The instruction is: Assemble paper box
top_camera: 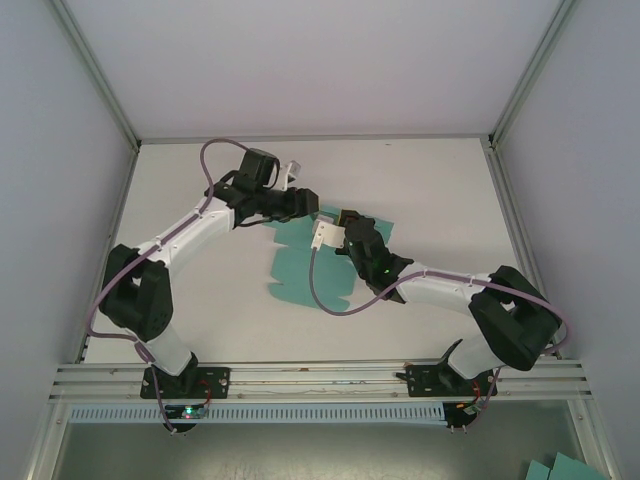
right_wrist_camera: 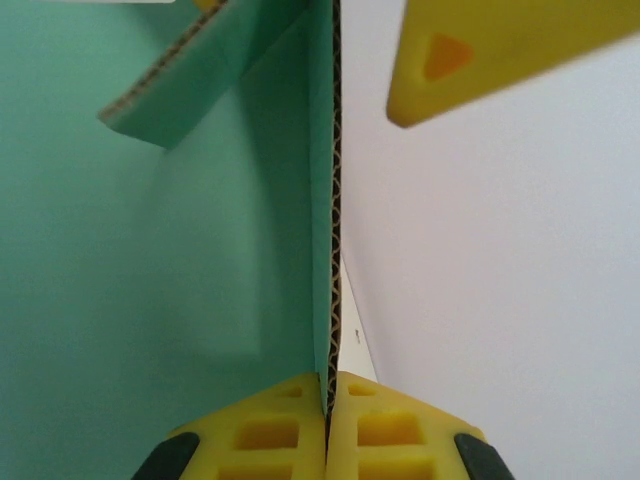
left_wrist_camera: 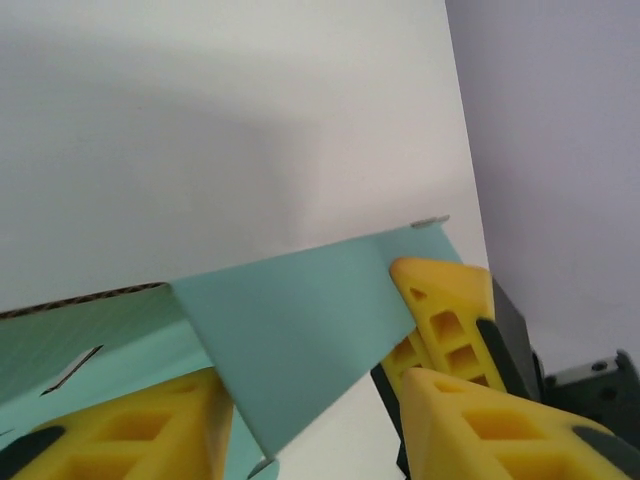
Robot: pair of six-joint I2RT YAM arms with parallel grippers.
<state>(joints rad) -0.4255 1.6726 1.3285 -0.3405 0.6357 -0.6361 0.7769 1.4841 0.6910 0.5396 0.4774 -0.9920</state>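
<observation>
The paper box (top_camera: pixel 300 270) is a teal die-cut sheet lying mostly flat at the table's middle, with flaps raised at its far edge. My right gripper (top_camera: pixel 337 223) is shut on the edge of one upright corrugated wall (right_wrist_camera: pixel 322 250), which stands pinched between its yellow fingertips (right_wrist_camera: pixel 290 400). My left gripper (top_camera: pixel 312 208) meets it from the left. In the left wrist view its jaws (left_wrist_camera: pixel 315 390) stand apart around a tilted teal flap (left_wrist_camera: pixel 300 320), which leans by the left finger (left_wrist_camera: pixel 140 430). The right gripper's yellow fingers (left_wrist_camera: pixel 445 300) sit just beyond.
White table (top_camera: pixel 430 190) with grey walls on three sides and metal posts at the back corners (top_camera: pixel 130 140). A finger of the left gripper (right_wrist_camera: pixel 490 50) hangs near the held wall. Spare teal sheets (top_camera: pixel 560 468) lie below the table's near right edge.
</observation>
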